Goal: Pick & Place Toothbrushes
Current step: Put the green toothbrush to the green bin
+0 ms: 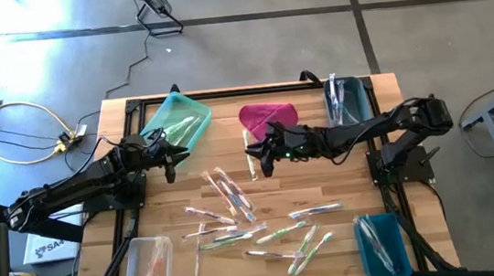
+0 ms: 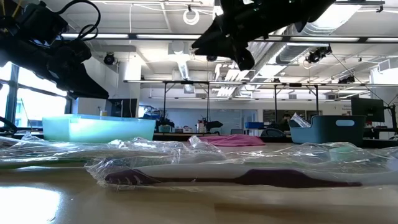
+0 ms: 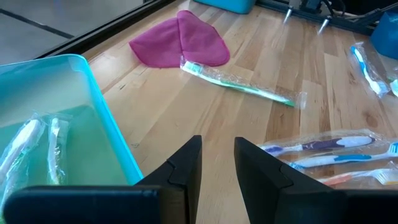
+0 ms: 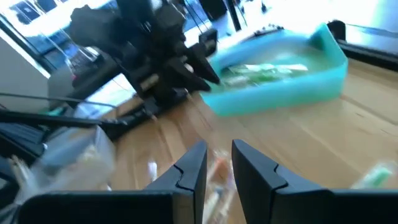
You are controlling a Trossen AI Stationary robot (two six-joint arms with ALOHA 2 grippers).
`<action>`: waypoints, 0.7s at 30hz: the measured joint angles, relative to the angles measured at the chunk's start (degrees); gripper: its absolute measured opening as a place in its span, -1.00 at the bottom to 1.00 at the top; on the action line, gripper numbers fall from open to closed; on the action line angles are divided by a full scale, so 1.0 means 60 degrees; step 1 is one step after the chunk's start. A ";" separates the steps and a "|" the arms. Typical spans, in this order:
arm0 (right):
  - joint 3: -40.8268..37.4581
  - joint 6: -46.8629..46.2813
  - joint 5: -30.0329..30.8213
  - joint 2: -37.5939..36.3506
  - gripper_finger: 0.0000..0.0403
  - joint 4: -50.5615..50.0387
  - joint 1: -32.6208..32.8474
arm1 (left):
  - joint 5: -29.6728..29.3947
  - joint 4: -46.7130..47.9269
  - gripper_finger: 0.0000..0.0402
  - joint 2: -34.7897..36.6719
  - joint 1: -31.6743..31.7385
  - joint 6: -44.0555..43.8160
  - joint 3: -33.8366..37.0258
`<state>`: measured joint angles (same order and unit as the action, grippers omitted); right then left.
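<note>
Lying beneath the right tool (image 1: 266, 165), apparently untouched: green toothbrush (image 1: 251, 163).

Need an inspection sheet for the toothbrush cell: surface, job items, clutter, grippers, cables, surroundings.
Surface: wooden table, black frame at the edges.
Job's things: wrapped toothbrushes scattered mid-table; one green toothbrush lies touching the cloth; some already in the teal bin, clear bin and two blue bins.
Clutter: magenta cloth at the far edge.
Grippers: left gripper beside the teal bin, fingers slightly apart, holding nothing; right gripper near the cloth, fingers slightly apart, holding nothing.
Cables: yellow and black leads on the floor left of the table.
Surroundings: concrete floor; open workshop behind.
</note>
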<state>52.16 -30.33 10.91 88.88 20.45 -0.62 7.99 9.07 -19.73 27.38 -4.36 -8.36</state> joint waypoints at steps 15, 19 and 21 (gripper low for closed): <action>0.0000 -0.0912 0.1694 0.0295 -0.94 -0.0009 0.0162 | -0.0029 -0.0001 -0.54 0.0000 0.0000 0.0004 0.0000; 0.0179 -0.0936 0.1694 0.0295 -0.98 -0.0051 0.0381 | -0.0029 -0.0001 -0.54 0.0000 -0.0001 0.0004 0.0000; 0.0423 -0.0739 0.1702 0.0295 -0.98 -0.0095 0.0545 | -0.0029 -0.0001 -0.54 0.0000 0.0000 0.0004 0.0000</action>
<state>54.70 -34.76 21.12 90.65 19.88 2.65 7.81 9.06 -19.73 27.38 -4.34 -8.36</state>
